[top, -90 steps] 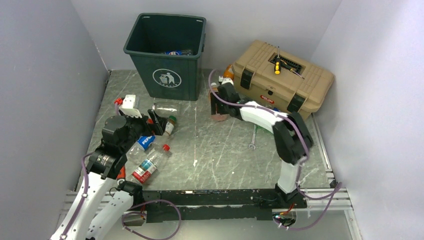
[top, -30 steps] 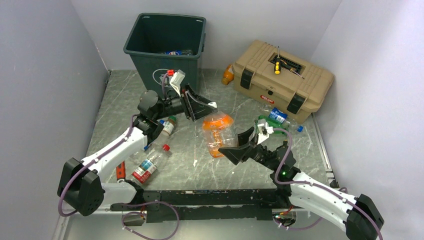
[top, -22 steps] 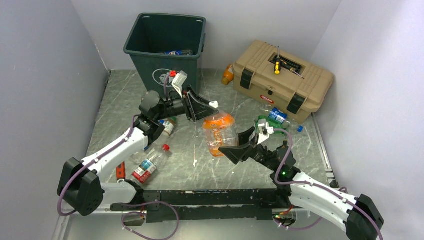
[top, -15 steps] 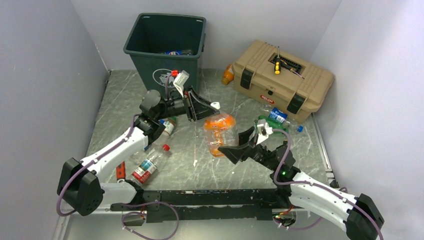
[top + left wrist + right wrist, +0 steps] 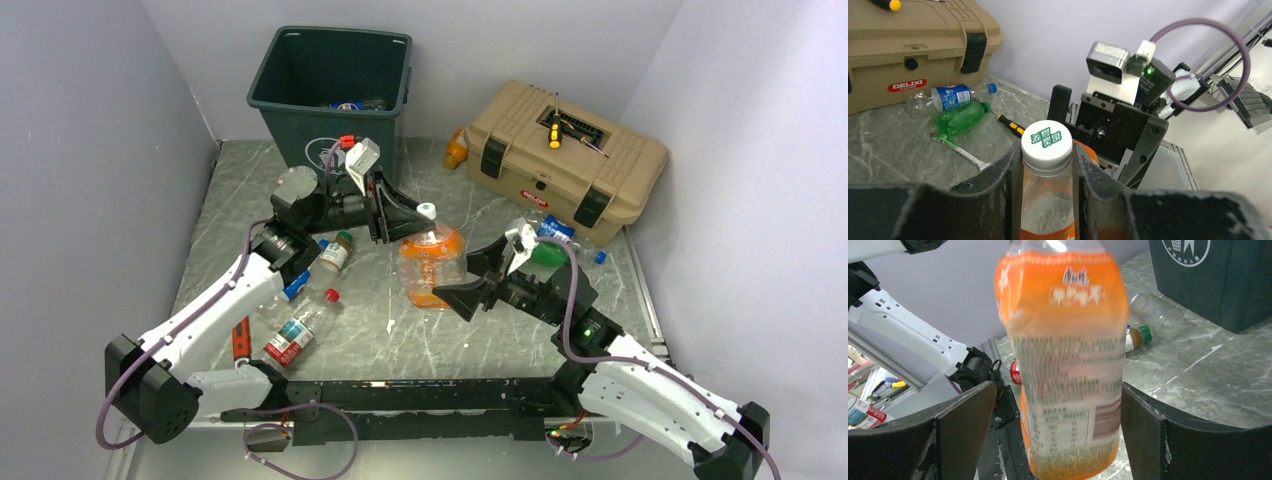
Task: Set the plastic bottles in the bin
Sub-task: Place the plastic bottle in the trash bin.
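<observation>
Mid-table, short of the bin (image 5: 340,150), we have the orange bottle (image 5: 430,265) upright, left gripper (image 5: 418,216) clamped on its neck under the white cap (image 5: 1046,140). Right gripper (image 5: 468,277) spread wide, flanking the bottle body.

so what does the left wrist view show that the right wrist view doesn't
Only left wrist: the orange bottle's white cap, with the left tool shut on the neck under it, plus the tan toolbox, a blue-labelled bottle, a green bottle and a wrench. Only right wrist: the dark green bin, a clear bottle lying by it, a green-capped bottle, and the right tool open either side of the label. Both: the orange bottle and the marble table.
</observation>
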Tool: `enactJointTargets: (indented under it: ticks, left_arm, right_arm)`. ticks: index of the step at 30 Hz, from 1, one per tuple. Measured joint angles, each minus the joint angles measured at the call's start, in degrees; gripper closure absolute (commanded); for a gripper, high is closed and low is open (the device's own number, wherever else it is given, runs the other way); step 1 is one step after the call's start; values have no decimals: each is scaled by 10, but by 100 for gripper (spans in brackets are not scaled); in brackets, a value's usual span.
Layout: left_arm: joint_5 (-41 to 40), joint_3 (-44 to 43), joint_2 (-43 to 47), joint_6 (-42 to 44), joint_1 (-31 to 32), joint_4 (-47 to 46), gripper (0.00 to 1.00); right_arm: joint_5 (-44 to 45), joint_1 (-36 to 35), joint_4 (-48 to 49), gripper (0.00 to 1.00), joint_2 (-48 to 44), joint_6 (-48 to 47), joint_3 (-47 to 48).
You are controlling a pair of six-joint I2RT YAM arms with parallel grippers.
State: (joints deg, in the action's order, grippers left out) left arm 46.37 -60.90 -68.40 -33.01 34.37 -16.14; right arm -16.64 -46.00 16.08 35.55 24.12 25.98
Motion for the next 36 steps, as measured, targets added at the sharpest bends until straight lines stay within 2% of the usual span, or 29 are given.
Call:
enactJointTargets:
  ticks: [2,9,10,12,14,16,25,27,32,36]
  left_arm:
    - [3,-2,6,10,0,11,100]
    - [16,2,9,3,0,10,100]
    - [17,3,9,0,0,9,94]
    - [16,5,9,-10,0,2,69]
    - [15,7,10,-18,0,-5,50]
    - [14,7,10,-25,0,-9,44]
    - [14,16,9,-72,2,-44,45]
    - [14,16,6,-80,3,-52,43]
    - [15,16,-6,-88,11,-55,27]
    - [15,16,-8,-88,17,-50,28]
  right_arm:
    - [-2,0,-24,16,20,-14,31]
    - [-14,0,-35,54,60,-19,43]
    - [-18,0,-34,58,61,-19,42]
    - [-24,-2,-26,63,61,-17,42]
    - [-27,-2,-19,65,61,-14,40]
    - [-30,-2,-10,67,61,-12,36]
    - [-31,-2,7,71,61,-10,24]
    - [-31,-2,11,72,61,-9,23]
    - [-32,-2,12,73,62,-5,16]
    - [-32,-2,17,74,65,-5,9]
